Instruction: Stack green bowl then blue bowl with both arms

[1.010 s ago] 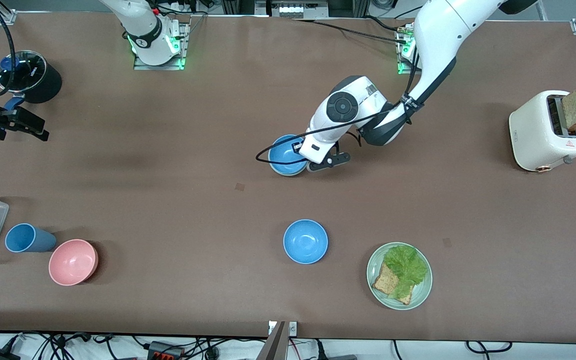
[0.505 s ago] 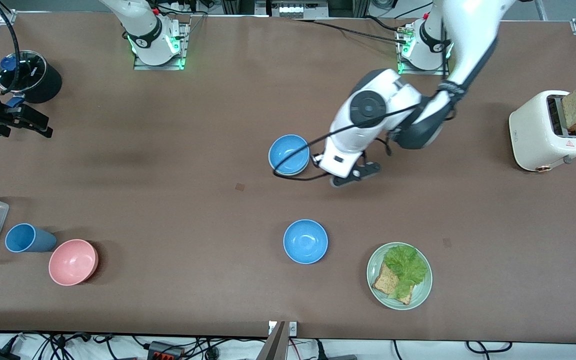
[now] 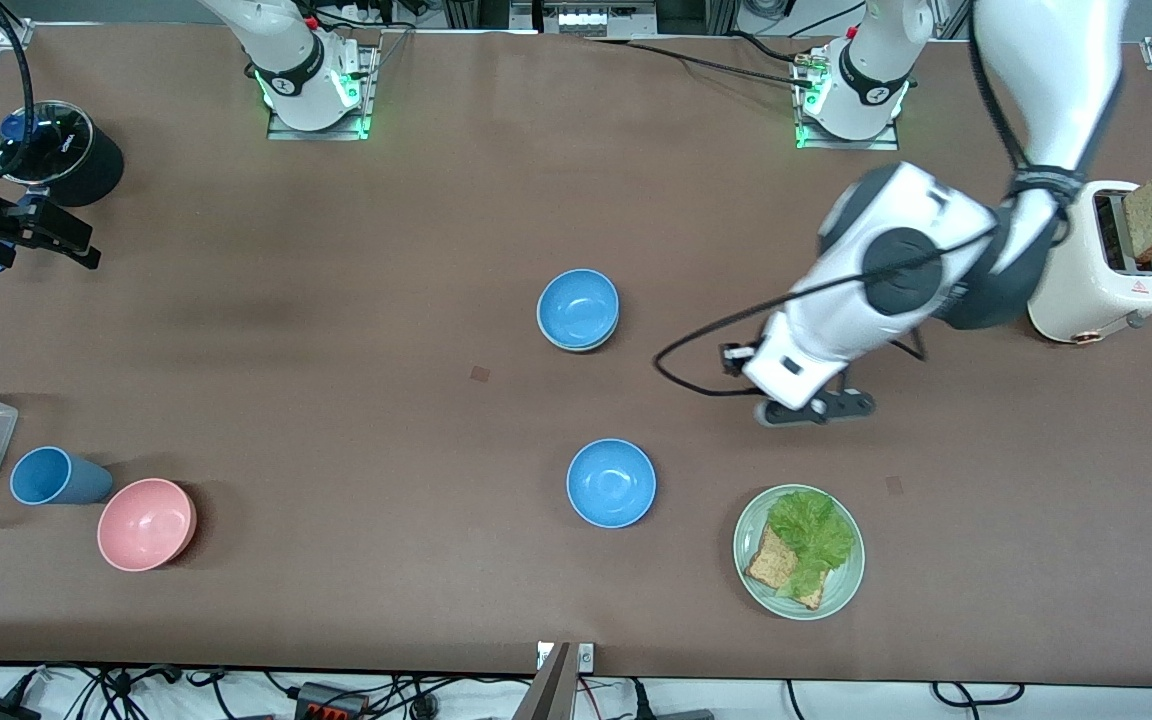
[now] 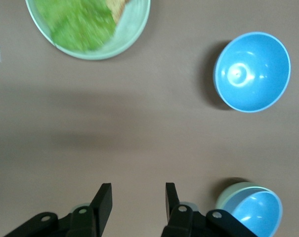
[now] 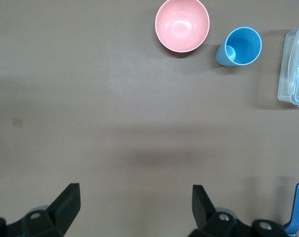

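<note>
We see wide bare brown tabletop (image 3: 356, 420) between the stacked bowls in the middle and the pink bowl (image 3: 146, 524) and blue cup (image 3: 48, 476) near the right arm's end. The blue bowl (image 3: 578, 306) sits nested in the green bowl (image 4: 232, 193), whose pale rim just shows beneath it; a second blue bowl (image 3: 611, 483) lies nearer the front camera, apart from the stack. Since half a second ago, the left gripper (image 3: 814, 411) has swung away from the stack toward the left arm's end and now hangs over bare table above the green plate (image 3: 841, 585) with lettuce and bread; its fingers (image 4: 104, 200) stand apart, holding nothing. The right gripper (image 5: 134, 202) waits spread wide at the right arm's end of the table, by the black pot (image 3: 61, 152). The bowls look smooth and glossy, the table matte. A white toaster (image 3: 1071, 270) holds a slice of bread.
</note>
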You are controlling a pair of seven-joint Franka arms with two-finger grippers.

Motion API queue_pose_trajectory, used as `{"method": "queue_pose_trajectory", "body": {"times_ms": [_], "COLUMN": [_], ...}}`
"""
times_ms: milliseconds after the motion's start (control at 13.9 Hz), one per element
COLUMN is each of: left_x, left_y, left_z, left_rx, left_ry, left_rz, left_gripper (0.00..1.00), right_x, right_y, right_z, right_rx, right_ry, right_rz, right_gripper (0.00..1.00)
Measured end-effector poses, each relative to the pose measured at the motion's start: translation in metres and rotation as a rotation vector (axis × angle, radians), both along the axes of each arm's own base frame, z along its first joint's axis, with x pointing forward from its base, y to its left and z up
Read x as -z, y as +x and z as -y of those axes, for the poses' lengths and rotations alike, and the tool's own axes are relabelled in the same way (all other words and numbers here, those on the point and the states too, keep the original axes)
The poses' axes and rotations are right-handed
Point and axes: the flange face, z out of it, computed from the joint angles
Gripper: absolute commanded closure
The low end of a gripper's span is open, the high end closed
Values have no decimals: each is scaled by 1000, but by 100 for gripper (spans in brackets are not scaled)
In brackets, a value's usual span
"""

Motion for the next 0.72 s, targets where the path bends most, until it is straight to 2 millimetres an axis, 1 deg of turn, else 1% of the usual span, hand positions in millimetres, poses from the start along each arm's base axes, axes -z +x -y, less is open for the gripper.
{"method": "queue_pose_trajectory", "body": {"times_ms": [216, 361, 505, 577, 721], "left_x": [0, 2, -12, -23, -42], "left_y": [19, 33, 38, 36, 26], "left_z": [-48, -88, -124, -138, -155], "left_rx": [189, 270, 268, 281, 293], "left_ry": [-12, 1, 4, 7, 30], "left_rz": [33, 49, 66, 74, 83], "left_gripper": [45, 45, 45, 45, 45], "right_x": [-3, -5, -5, -6, -6], "right_y": [0, 1, 1, 1, 1], "right_z": [0, 0, 0, 0, 0], "right_rx": [0, -1, -1, -1, -2], "right_ry": [0, -1, -1, -1, -1], "right_rz": [6, 11, 12, 12, 12], "right_gripper": [0, 0, 0, 0, 0]}}
